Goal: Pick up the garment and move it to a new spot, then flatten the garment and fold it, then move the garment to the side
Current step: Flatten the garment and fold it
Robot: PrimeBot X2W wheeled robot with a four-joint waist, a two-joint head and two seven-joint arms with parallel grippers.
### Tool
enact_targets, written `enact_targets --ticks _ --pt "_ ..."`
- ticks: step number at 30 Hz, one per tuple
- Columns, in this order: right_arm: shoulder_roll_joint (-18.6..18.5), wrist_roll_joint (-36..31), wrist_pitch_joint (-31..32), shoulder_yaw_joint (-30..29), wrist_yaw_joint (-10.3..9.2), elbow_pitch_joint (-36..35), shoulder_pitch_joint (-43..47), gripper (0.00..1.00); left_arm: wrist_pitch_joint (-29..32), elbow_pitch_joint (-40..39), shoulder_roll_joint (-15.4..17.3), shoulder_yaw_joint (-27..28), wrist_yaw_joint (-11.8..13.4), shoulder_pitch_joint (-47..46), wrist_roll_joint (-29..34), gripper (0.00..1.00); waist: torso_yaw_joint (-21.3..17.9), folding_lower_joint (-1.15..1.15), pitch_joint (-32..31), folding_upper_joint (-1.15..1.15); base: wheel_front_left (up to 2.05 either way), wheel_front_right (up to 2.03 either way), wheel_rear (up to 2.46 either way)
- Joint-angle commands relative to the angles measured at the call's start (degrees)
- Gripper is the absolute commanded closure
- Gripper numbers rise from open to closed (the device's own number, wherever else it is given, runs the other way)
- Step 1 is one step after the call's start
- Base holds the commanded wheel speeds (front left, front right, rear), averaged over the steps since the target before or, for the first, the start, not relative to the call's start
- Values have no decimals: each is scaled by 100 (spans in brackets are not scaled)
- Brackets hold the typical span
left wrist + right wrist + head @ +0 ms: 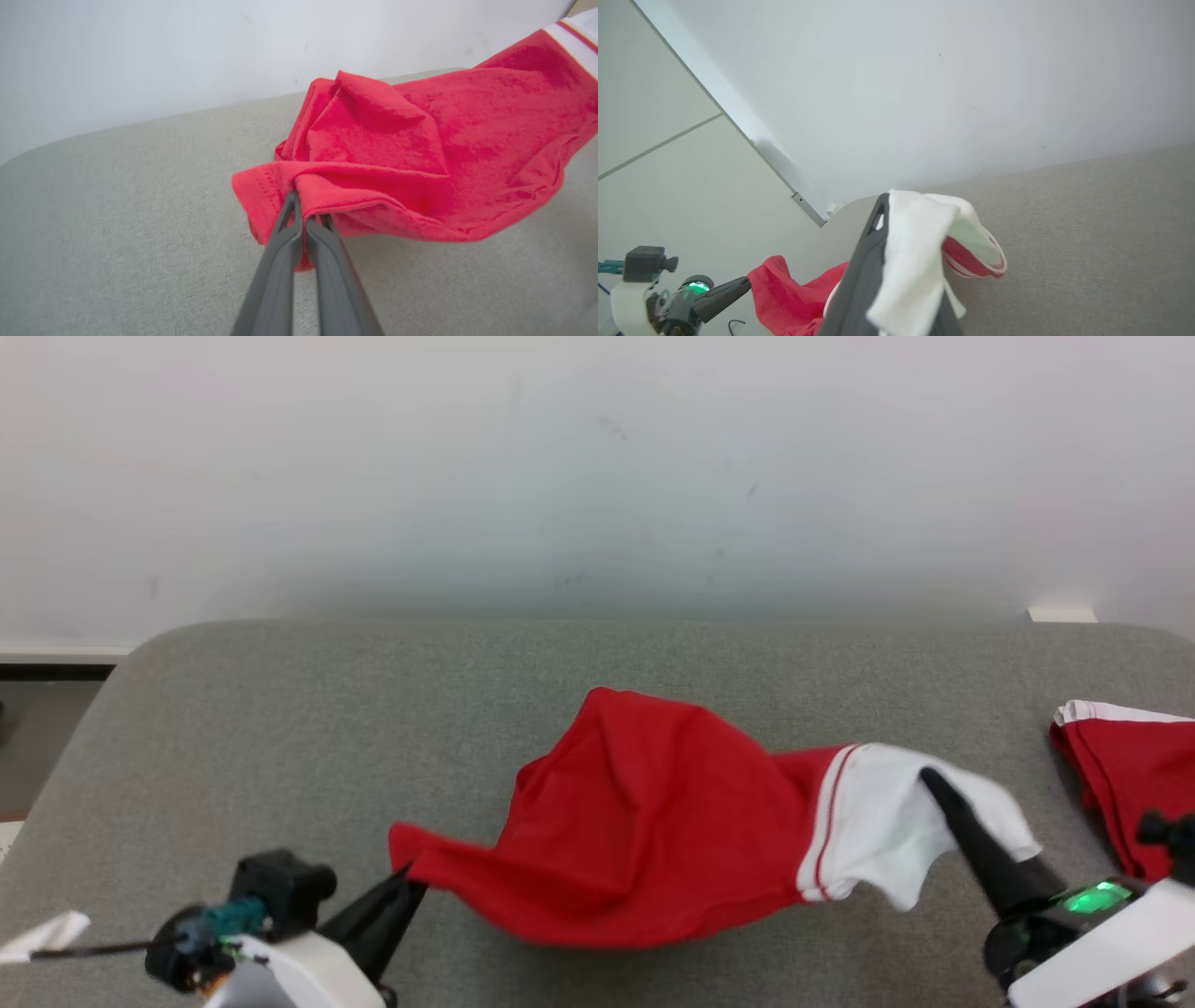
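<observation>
The garment (644, 821), red with a white end (887, 840) set off by thin red stripes, hangs stretched between the two arms over the near part of the grey counter (280, 728). Its long axis runs side to side across the head view: the red corner points to the robot's left and the white end to its right, with the right end sitting a little higher in that view than the left. The left pincer (408, 875) is closed on the red hemmed corner; in the left wrist view its two dark fingers meet with a fold of cloth bunched between their tips. The right pincer (929, 779) is closed on the white end, and in the right wrist view the white cloth drapes over and around its fingers, hiding one of them. Between the two grips the red cloth rises in a crumpled peak and its lower edge sags toward the counter; whether that edge touches the surface cannot be told. A second red garment (1130, 765) with a white edge lies on the counter at the robot's far right, apart from the held one. A pale wall (560, 476) stands behind the counter.
</observation>
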Motion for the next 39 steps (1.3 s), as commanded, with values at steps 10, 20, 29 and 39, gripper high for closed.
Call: enact_targets --ticks 10,20,29,39 --pt "-356 316 409 -1969 -12 -1854 -502 100 1522 -1967 858 661 -36 -1823 -1325 100 -116 0 -250 0 0 0 0" --pt "322 64 2137 -3417 -13 -1825 -1585 100 2841 -2013 1162 810 122 -3245 -2388 100 -283 0 -60 0 0 0 0" --pt "1440 -1747 2988 -3191 -13 -58 -3326 100 2819 -325 933 139 139 -4341 -1564 100 -294 0 627 0 0 0 0" --pt "1711 -3125 806 -3350 -15 2536 -6124 100 -271 2623 -257 -383 588 -6701 329 100 -162 0 1606 0 0 0 0"
